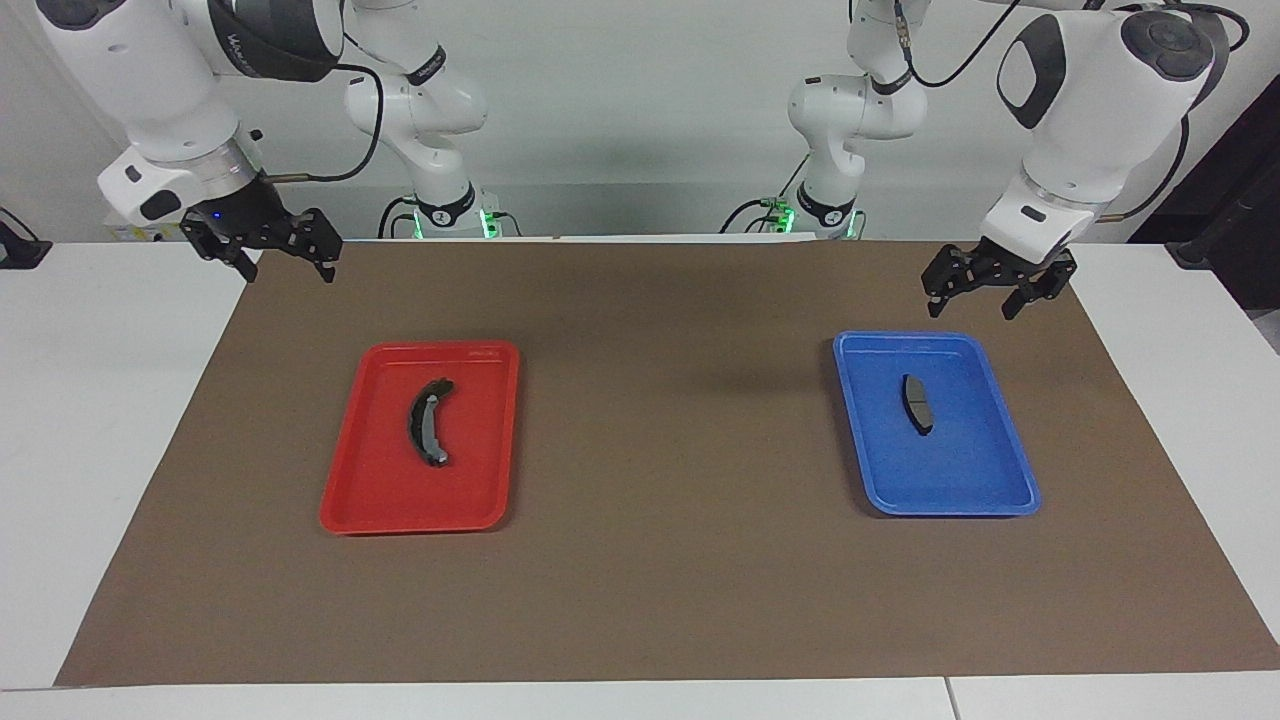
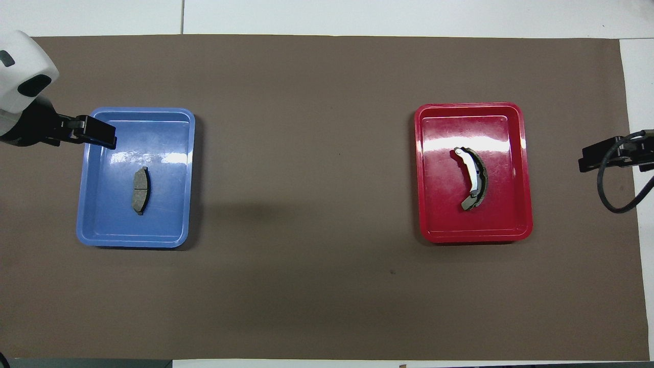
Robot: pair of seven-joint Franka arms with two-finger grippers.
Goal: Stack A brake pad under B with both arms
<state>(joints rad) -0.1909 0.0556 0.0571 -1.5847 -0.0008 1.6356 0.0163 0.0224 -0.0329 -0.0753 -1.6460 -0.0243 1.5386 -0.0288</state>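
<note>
Blue tray (image 1: 1010, 495) holding A brake pad (image 1: 917, 404), B (image 1: 429, 422) well apart, both grippers spread, empty.

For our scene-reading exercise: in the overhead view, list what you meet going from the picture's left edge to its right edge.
left gripper → short brake pad in the blue tray → bare brown mat → red tray holding the curved crescent pad → right gripper.

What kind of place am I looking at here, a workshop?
Probably a robotics test lab, not a garage: two white jointed robot arms stand at a white table with a brown paper mat, and a red plastic tray and blue plastic tray each hold one brake pad.
</note>
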